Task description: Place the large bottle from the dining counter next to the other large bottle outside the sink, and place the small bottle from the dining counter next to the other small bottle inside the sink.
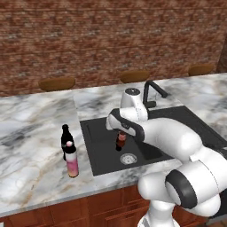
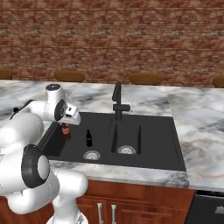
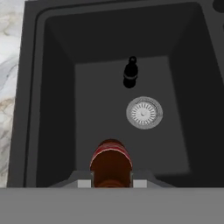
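- The claw (image 3: 110,183) was clamped on the small red-brown bottle (image 3: 110,161), held above the floor of the black sink (image 3: 52,109).
- The pink large bottle (image 1: 72,163) stood on the desk (image 1: 31,133) beside the tall black bottle (image 1: 65,135); that step looked complete.
- Judged next: lower and release near the tiny black bottle (image 3: 130,73).
- The right base view showed that tiny black bottle standing by the drain (image 2: 92,155); in the left base view the held bottle partly covered it.
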You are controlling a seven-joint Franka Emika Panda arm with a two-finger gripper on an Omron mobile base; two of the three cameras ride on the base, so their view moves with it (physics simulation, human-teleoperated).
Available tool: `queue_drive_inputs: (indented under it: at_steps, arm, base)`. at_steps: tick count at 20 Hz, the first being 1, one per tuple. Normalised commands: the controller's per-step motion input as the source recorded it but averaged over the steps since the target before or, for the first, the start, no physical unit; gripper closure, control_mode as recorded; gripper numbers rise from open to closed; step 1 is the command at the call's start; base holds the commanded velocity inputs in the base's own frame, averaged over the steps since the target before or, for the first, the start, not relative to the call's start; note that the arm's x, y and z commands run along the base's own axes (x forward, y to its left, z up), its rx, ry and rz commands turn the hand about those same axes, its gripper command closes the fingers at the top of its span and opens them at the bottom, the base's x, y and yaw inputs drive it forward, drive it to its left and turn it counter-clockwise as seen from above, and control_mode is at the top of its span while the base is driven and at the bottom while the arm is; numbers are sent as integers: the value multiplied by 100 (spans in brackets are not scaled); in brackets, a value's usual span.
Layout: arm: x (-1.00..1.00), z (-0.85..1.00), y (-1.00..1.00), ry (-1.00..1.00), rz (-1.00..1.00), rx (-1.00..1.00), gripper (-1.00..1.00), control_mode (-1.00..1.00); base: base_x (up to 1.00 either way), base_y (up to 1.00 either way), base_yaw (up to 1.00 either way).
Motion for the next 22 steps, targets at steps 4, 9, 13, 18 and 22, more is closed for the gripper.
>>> queue_drive_inputs:
  at_steps: [4, 9, 13, 18, 22]
  arm:
    - [28, -25, 0, 0, 0, 0, 100, -100]
    - [37, -13, 0, 4, 0, 0, 100, -100]
    - [33, -8, 0, 4, 0, 0, 100, -100]
    - [20, -8, 6, 0, -1, 0, 100, -100]
    - [15, -12, 8, 0, 0, 0, 100, -100]
  base:
    - [0, 0, 0]
    - [0, 0, 0]
    - [0, 0, 0]
    - [0, 0, 0]
    - [0, 0, 0]
